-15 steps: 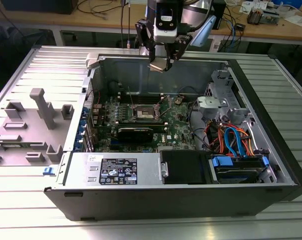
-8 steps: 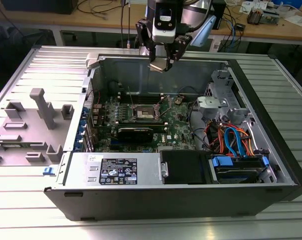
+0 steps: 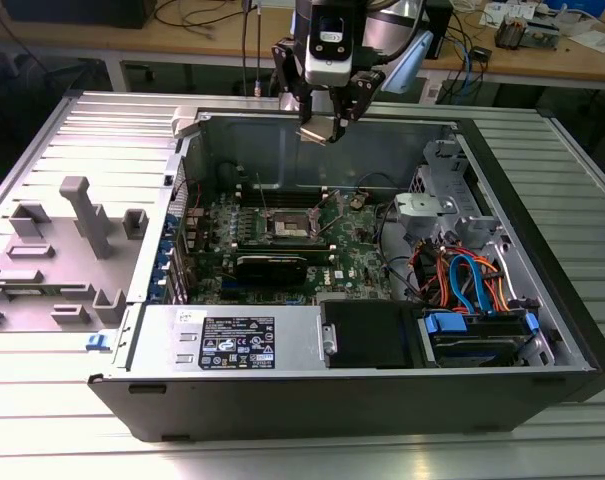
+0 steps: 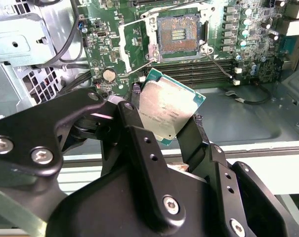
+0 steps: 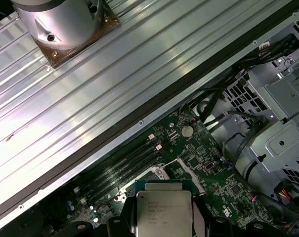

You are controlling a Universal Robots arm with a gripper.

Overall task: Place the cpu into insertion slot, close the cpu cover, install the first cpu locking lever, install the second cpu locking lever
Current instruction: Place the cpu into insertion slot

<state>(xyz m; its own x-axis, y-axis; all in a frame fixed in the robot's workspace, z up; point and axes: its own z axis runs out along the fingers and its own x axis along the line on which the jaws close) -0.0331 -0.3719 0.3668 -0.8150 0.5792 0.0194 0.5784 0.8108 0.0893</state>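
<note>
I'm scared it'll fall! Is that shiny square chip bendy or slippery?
Probably stiff: the cpu looks flat though the gripper pinches only its edges. Its smooth metal top looks slippery, so it could slide. Thin, so likely light.

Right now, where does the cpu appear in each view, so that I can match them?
Exterior view: the cpu hangs in the gripper in front of the case's far wall.
Second wrist view: the cpu sits tilted between the black fingers.
First wrist view: the cpu faces the camera, overlapping the board.
Shared landmark in the exterior and second wrist views: the insertion slot, empty.
</note>
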